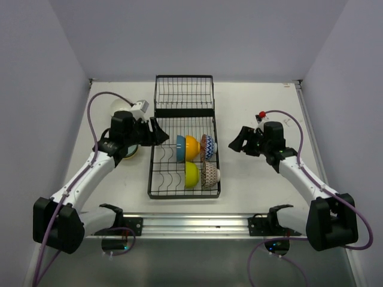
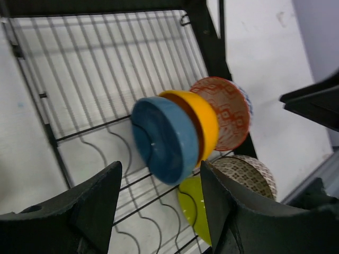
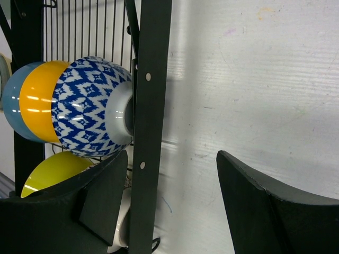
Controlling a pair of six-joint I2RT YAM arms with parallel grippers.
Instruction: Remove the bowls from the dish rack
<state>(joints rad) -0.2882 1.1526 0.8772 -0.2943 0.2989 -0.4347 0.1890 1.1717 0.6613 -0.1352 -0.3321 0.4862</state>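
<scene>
Five bowls (image 1: 191,147) fill the dish rack (image 1: 149,174) rightward — left slots (image 1: 169,178) open.

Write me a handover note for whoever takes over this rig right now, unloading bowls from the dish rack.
Left gripper: open, empty, left of the dish rack, facing the blue bowl.
Right gripper: open, empty, right of the rack.
Done: white bowl and pale bowl, partly hidden, sit on the table left of the rack.
Left: blue bowl, orange bowl, blue-zigzag bowl, yellow-green bowl, brown-patterned bowl.
</scene>
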